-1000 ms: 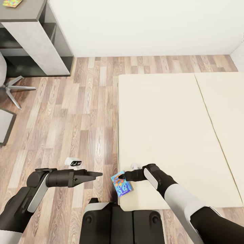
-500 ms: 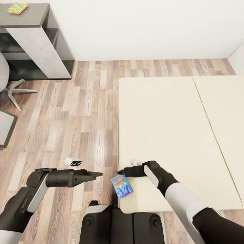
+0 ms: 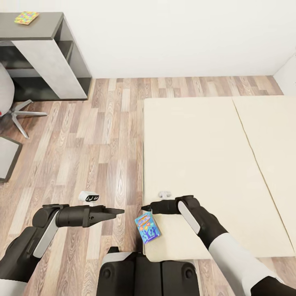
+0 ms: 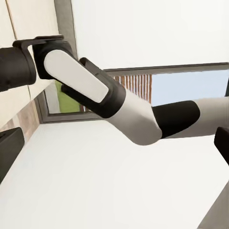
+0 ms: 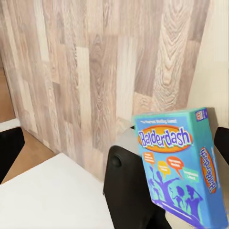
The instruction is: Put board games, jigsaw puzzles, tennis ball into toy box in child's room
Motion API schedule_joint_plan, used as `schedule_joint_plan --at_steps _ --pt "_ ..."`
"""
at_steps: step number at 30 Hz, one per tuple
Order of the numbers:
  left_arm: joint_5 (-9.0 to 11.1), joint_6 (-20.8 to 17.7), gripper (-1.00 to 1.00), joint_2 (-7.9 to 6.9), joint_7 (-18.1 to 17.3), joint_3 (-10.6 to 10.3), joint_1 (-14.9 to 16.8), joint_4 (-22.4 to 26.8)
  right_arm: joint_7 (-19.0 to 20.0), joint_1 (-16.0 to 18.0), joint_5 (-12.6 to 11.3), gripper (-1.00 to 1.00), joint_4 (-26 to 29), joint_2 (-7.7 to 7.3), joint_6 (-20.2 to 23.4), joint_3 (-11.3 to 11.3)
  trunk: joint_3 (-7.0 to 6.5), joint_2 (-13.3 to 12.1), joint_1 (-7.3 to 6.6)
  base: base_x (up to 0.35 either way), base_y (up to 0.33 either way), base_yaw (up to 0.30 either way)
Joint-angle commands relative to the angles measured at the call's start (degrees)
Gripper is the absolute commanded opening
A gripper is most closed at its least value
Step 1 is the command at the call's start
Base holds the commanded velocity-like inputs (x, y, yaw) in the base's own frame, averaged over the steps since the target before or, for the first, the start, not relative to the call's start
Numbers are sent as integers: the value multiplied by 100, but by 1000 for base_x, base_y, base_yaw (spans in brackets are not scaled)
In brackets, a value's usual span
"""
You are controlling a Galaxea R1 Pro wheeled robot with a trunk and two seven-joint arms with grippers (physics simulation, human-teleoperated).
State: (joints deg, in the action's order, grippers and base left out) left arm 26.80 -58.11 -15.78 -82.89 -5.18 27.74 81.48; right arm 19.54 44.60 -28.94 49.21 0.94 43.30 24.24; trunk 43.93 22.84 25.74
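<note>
A light-blue "Balderdash" board game [image 3: 147, 227] sits at the near left corner of the cream bed [image 3: 205, 156], partly past the edge; I cannot tell whether it rests there. In the right wrist view the board game [image 5: 179, 162] appears tilted beyond the fingers. My right gripper [image 3: 144, 207] hangs just above the box, open, with a small gap to it. My left gripper [image 3: 118, 211] is open over the floor, holding nothing. A many-coloured jigsaw puzzle [image 3: 26, 17] lies on a dark-topped desk [image 3: 45, 24] at the far left.
Wood-plank floor [image 3: 98, 144] runs between the desk and the bed. A grey chair [image 3: 16, 109] on star legs stands at the left, with a light-grey, dark-edged slab [image 3: 6, 158] below it. My base [image 3: 144, 271] is against the bed's corner. A white wall [image 3: 172, 37] closes the far side.
The head camera has shifted, so the whole picture slid down. My right gripper has come off the board game's upper edge, leaving a small gap. The left arm has not moved.
</note>
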Motion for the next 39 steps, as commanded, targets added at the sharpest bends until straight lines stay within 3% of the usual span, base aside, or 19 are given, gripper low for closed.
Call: schedule_joint_plan --at_steps 1,7,11,17,22,26,29,34,39 --pt "18 -60 100 -5 -8 -10 3 0 18 -126 -1 100 355 -70 123 -5 -4 8 4 0 0 0" --pt "15 -60 100 -11 -8 -10 3 -1 22 -550 -93 100 1439 -300 381 -110 -60 8 4 0 0 0" --pt "11 -59 100 -12 -8 -10 3 -1 28 -1015 -291 100 2448 -508 506 -416 -98 8 4 0 0 0" --pt "11 -53 100 -18 -8 0 3 -1 43 -1507 -532 100 3329 -687 654 -825 -155 8 4 0 0 0" --pt "11 -55 100 -22 -8 121 3 -1 56 -1673 -586 100 3495 -732 679 -1164 -202 8 4 0 0 0" --pt "10 -63 100 -43 -13 356 1 -1 140 -1706 -597 100 3506 -741 681 -1353 -239 8 4 0 0 0" --pt "10 -69 100 -189 -15 605 -3 -1 434 -1752 -601 100 3502 -775 668 -1536 -268 8 4 0 0 0" --pt "13 -80 100 -520 -5 915 -5 -8 1264 -1816 -577 100 3424 -815 630 -2047 -315 8 4 0 0 0" --pt "-55 -79 100 -621 61 1133 -11 -16 1564 -1839 -564 100 3177 -820 617 -2341 -362 8 4 0 0 0"
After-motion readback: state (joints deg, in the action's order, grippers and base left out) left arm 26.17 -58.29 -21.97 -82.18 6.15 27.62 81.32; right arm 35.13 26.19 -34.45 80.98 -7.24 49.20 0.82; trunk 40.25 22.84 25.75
